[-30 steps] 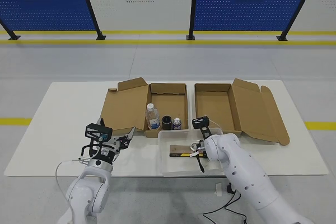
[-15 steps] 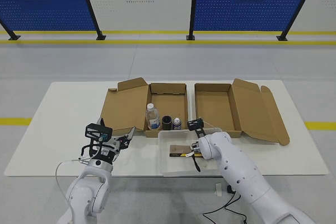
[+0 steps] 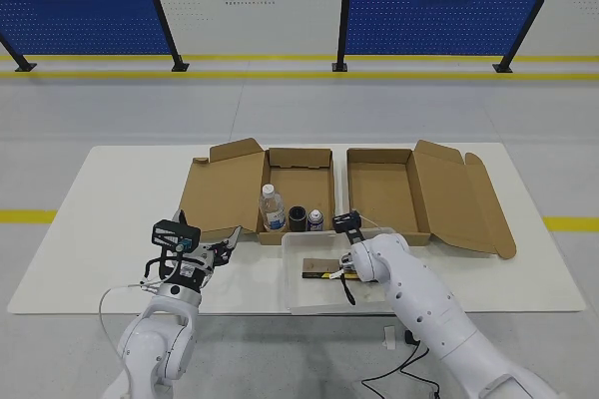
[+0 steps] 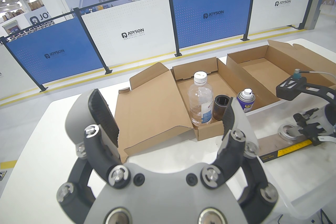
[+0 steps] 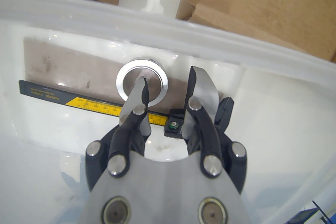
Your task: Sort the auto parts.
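Right claw (image 5: 168, 78), spread, straddles the metal ring (image 5: 141, 64); closing off-centre could skid the slick ring onto the ruler (image 5: 86, 104) at 6 o'clock.

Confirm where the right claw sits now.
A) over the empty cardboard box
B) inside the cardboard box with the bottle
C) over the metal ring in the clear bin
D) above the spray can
C: the right wrist view shows the right claw open inside the clear bin, one fingertip over the hole of the metal ring, the other outside the ring.
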